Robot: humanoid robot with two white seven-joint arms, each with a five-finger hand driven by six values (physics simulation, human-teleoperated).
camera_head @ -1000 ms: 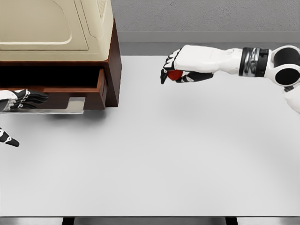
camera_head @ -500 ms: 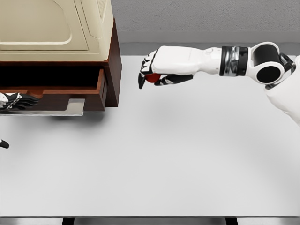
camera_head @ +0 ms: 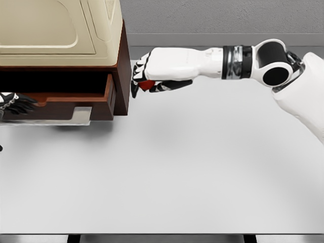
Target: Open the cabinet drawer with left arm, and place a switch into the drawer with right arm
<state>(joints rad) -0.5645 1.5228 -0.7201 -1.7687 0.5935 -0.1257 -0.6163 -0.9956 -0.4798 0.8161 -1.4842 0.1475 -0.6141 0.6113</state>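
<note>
Switch (camera_head: pixel 146 85): small and red, pinched inside the curled fingers (camera_head: pixel 135 89) of the right hand (camera_head: pixel 152 76), held in the air just beside the right outer wall of the cabinet (camera_head: pixel 123 76), not yet over the drawer (camera_head: pixel 76 98).

Nearest to the camera, only the white table (camera_head: pixel 167 172), with much bare surface from the front edge up to the cabinet and across to the right; wide room for moving there.

Farther in, at the far left edge of the picture, the left hand (camera_head: pixel 15 103), mostly cut off by the frame. Dark fingers pointing right, level with the drawer front; cannot tell if touching the drawer, and cannot tell if gripping anything.

Drawer pulled out toward the camera, dark opening above its front board, a pale handle plate (camera_head: pixel 81 115) under the front edge. Right corner of the drawer close to the cabinet's side panel.

Right arm (camera_head: pixel 238 63) stretched level from the right side, above the table, the knuckles near the cabinet's right corner edge, a narrow gap only.

On top of the cabinet, a cream-coloured appliance (camera_head: pixel 55 30). Behind all, a grey wall (camera_head: pixel 217 17).
</note>
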